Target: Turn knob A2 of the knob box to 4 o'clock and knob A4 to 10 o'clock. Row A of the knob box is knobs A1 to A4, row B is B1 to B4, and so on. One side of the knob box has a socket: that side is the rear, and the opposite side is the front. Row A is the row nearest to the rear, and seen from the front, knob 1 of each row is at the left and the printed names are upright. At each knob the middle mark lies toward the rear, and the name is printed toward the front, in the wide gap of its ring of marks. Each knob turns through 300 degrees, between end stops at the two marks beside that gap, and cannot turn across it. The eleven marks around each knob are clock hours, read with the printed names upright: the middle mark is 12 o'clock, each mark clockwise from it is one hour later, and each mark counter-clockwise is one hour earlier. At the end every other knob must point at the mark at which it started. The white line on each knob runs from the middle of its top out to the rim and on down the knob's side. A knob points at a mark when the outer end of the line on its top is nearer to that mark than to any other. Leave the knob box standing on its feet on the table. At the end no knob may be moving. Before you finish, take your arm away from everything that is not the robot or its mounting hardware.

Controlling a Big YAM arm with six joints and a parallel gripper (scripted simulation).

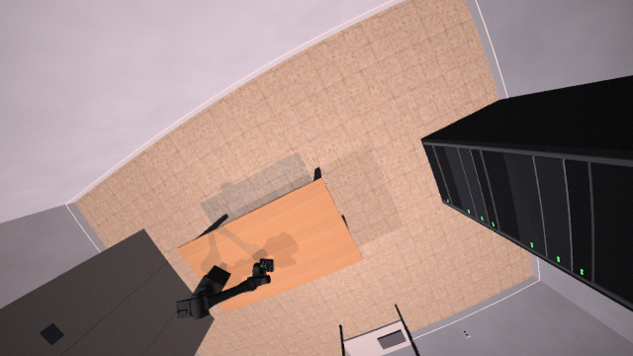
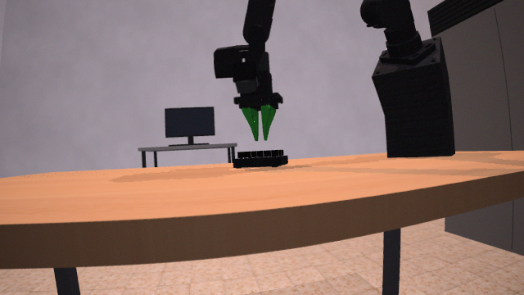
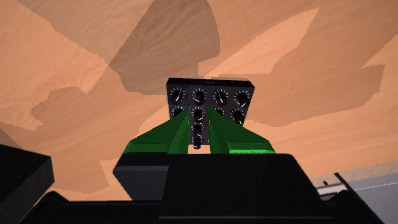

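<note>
The gripper (image 1: 263,266) (image 2: 261,140) (image 3: 199,112) was open a bit w/ nothing in it, above the knob box (image 1: 269,262) (image 2: 260,162) (image 3: 210,83) on the table (image 1: 316,218) (image 2: 164,201) (image 3: 300,100). It prob. needed to line up w/ just one knob, then go down slow.

end effector (image 2: 261,140) (image 3: 199,112): pointed down | fingers: slightly apart

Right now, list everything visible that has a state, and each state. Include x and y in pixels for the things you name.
Black gripper with green fingers (image 1: 262,266) (image 2: 261,140): slightly open, nothing between.
Black knob box (image 1: 269,263) (image 2: 260,162) (image 3: 209,95): upright on table.
Round black knobs (image 2: 267,153) (image 3: 242,98): exact settings unclear.
Dark flat monitor (image 2: 189,122): screen dark.
Small green rack lights (image 1: 531,244): lit.
</note>
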